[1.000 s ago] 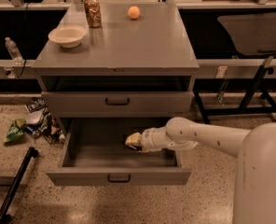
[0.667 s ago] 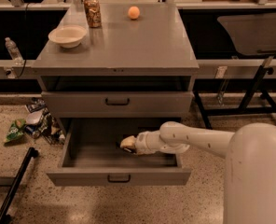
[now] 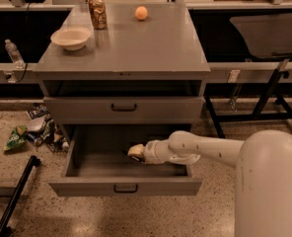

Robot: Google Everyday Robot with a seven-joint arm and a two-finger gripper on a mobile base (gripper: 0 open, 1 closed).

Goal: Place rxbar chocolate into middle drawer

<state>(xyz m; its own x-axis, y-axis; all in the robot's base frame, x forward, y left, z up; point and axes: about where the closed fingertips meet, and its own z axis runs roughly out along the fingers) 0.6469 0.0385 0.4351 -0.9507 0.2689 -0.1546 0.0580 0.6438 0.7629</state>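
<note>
While within the middle drawer (image 3: pixel 87 187), pincer (image 3: pixel 135 152) leftward.

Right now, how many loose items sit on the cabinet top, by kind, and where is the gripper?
Bowl: 1
Can: 1
Orange ball: 1
Total: 3
The gripper is inside the open middle drawer.

Shows pale two-finger gripper (image 3: pixel 135 152) low inside the open wide grey metal middle drawer (image 3: pixel 94 158), near centre; cream round bowl (image 3: pixel 71 37), brown patterned can (image 3: pixel 97 13), small orange ball (image 3: pixel 141 13) up on grey desk (image 3: pixel 151 48).
</note>
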